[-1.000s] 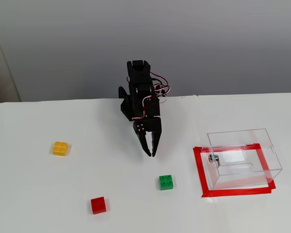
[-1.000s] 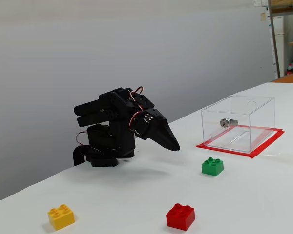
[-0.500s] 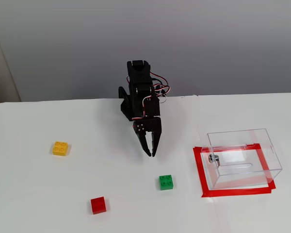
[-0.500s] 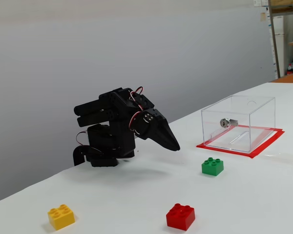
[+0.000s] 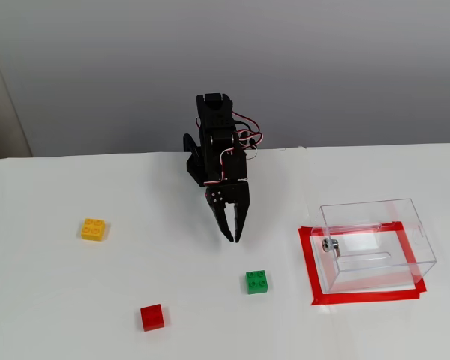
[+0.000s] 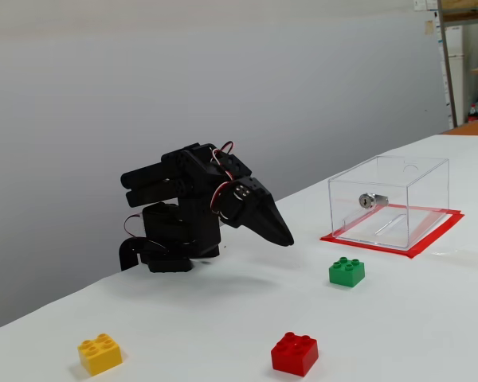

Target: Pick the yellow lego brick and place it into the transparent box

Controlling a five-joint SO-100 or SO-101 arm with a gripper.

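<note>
The yellow lego brick (image 5: 93, 229) lies on the white table at the left; it also shows at the lower left in the other fixed view (image 6: 100, 353). The transparent box (image 5: 375, 244) stands at the right on a red tape frame, with a small metal knob on its side; it shows in the other fixed view (image 6: 390, 200) too. My black gripper (image 5: 232, 237) is shut and empty, pointing down above the table's middle, well apart from the brick and the box. It shows from the side in the other fixed view (image 6: 285, 239).
A green brick (image 5: 256, 281) lies just below the gripper in a fixed view and a red brick (image 5: 152, 316) lies near the front edge. Both show in the other fixed view, green (image 6: 346, 271) and red (image 6: 295, 352). Red tape (image 5: 313, 277) frames the box.
</note>
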